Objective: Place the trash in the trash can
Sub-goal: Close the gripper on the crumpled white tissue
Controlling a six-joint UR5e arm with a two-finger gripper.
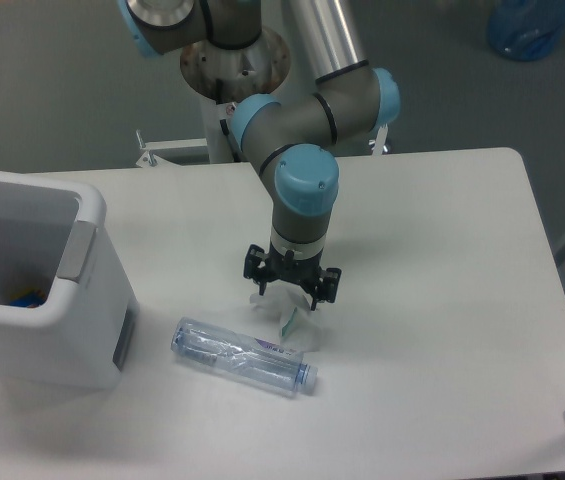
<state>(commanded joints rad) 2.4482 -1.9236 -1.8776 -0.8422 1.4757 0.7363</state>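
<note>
A crumpled white paper wrapper with green marks (292,322) lies on the white table (442,330) near its middle. My gripper (290,297) hangs directly over it, open, with a finger on each side of the wrapper's top. Its fingertips are close to the paper; contact is unclear. A clear crushed plastic bottle (244,357) lies on its side just in front of the wrapper. The trash can (37,290), a large white bin with grey side panels, stands at the table's left edge with its top open.
Something blue and yellow lies inside the bin (24,297). The arm's base column (232,80) rises behind the table. A blue bag (530,28) sits on the floor at the far right.
</note>
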